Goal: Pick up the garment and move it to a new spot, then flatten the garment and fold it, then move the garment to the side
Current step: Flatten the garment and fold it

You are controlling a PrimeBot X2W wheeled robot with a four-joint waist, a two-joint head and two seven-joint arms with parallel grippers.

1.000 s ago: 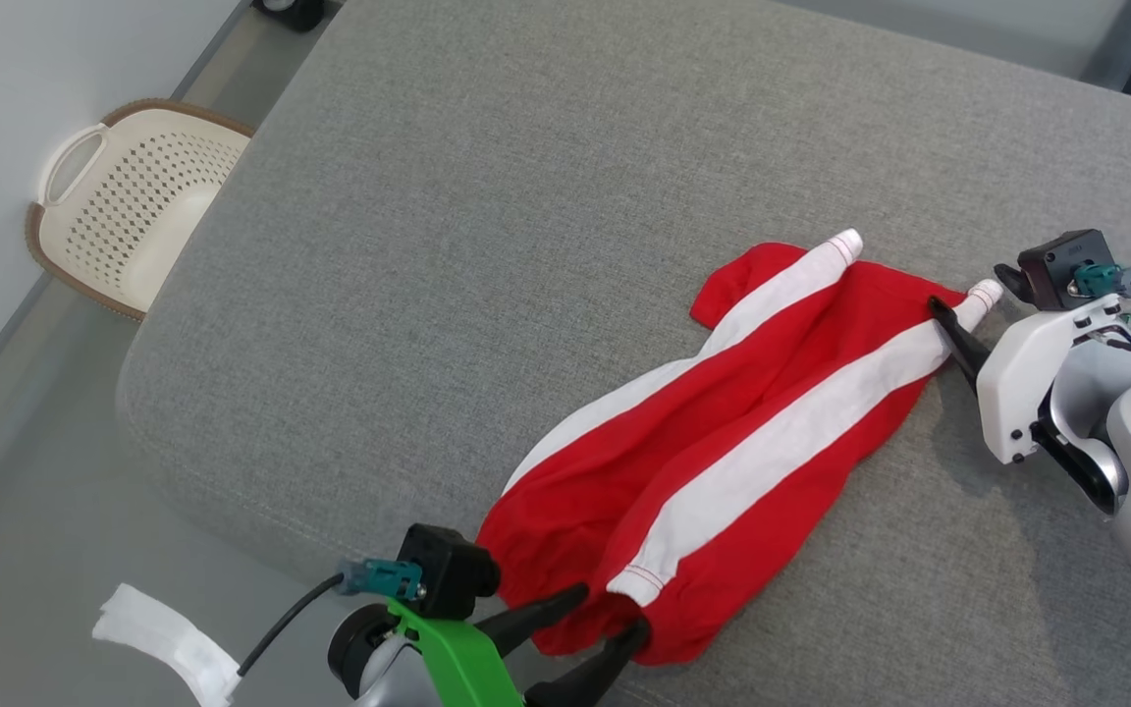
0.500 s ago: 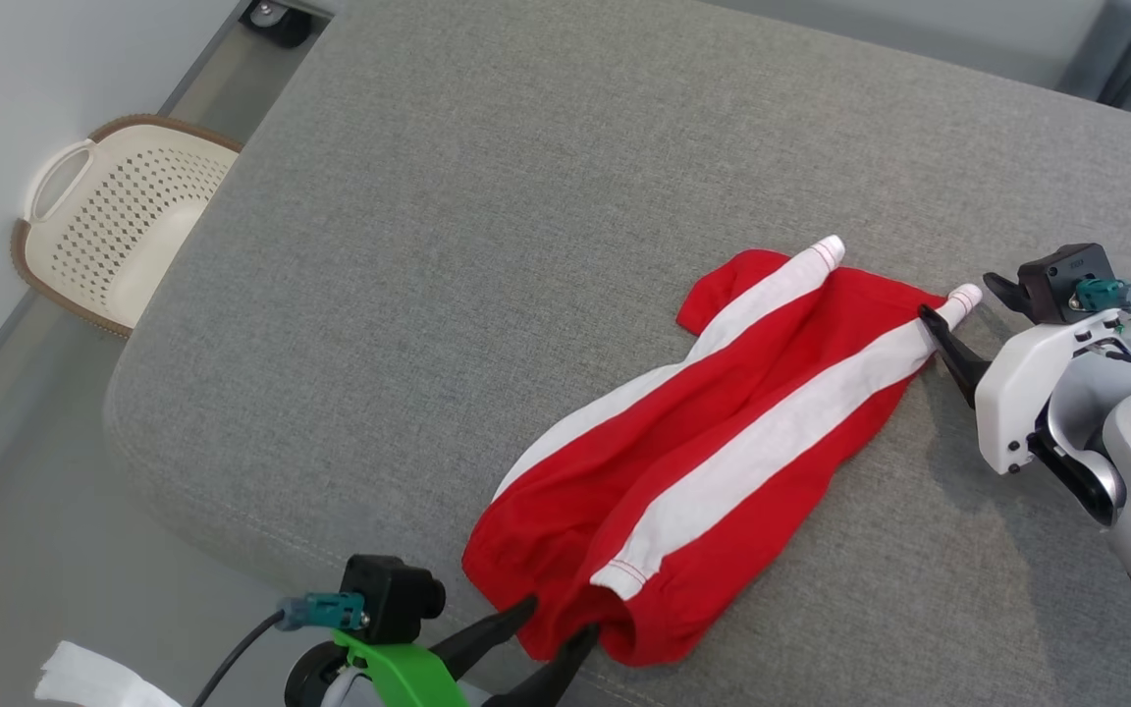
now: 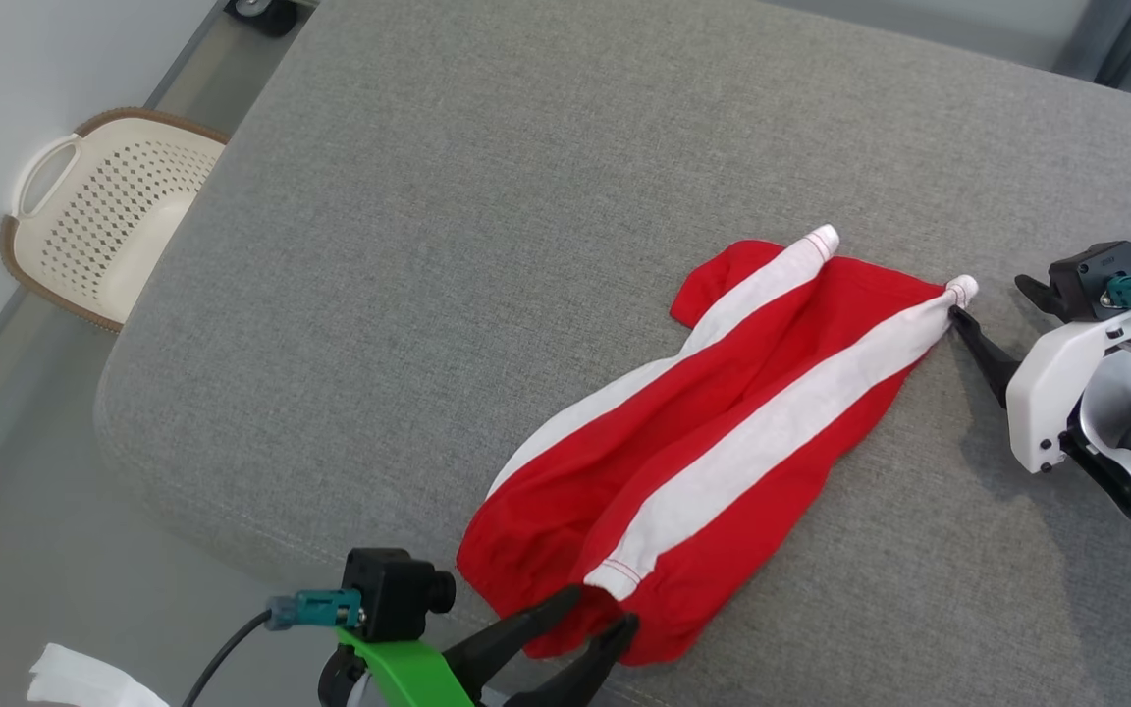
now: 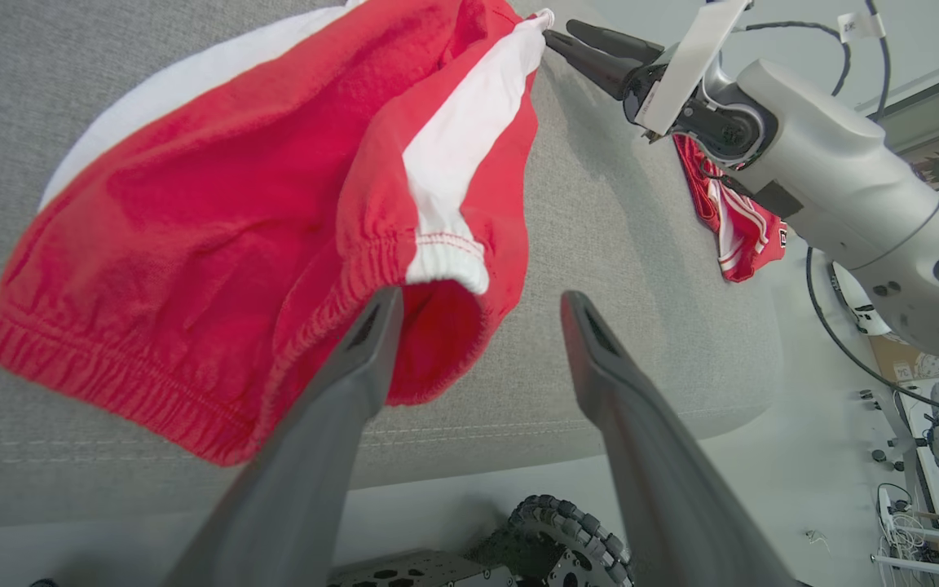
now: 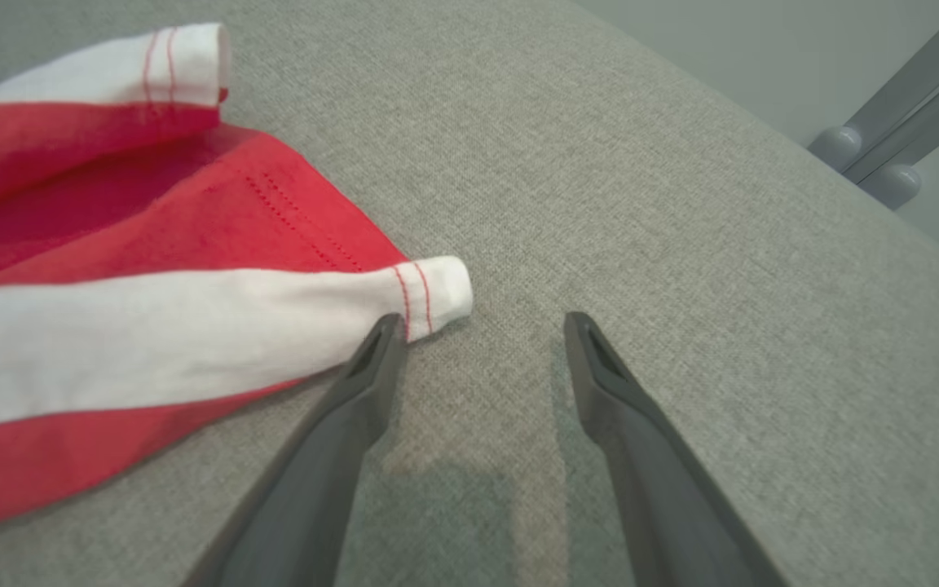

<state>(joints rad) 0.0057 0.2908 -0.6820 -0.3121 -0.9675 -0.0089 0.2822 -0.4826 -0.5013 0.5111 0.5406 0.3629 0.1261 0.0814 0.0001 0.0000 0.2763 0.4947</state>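
**Item 1: garment** (image 3: pixel 723 432). Red shorts with two white side stripes, lying on the grey cushion (image 3: pixel 526 196), in its near right part.
- Long axis: diagonal across the cushion, with both stripes running along it.
- Heading: the elastic waistband sits at the cushion's near edge. The two leg hems point toward the cushion's far right corner.
- Lie: mostly flat, with soft folds along the middle. The farther hem is partly turned under.

**Item 2: my left gripper** (image 3: pixel 605 607). At the cushion's near edge, by the waistband.
- Jaws spread, gripping nothing.
- In my left wrist view the striped end of the waistband sits at the mouth of the gap. One finger (image 4: pixel 339 391) crosses in front of the red cloth, and I cannot tell if it touches.

**Item 3: my right gripper** (image 5: pixel 483 322). Low over the cushion's right part, at the hem end.
- Jaws spread, gripping nothing.
- One fingertip (image 5: pixel 380 342) meets the white cuff of the nearer hem. The other is over bare cushion.

**Item 4: basket** (image 3: pixel 104 216). Cream and perforated, on the floor past the cushion's left edge.

**Item 5: white part** (image 3: pixel 84 682). On my left arm.

**Item 6: second garment** (image 4: pixel 730 220). Red with white stripes, past the cushion's right edge and partly hidden behind my right arm.
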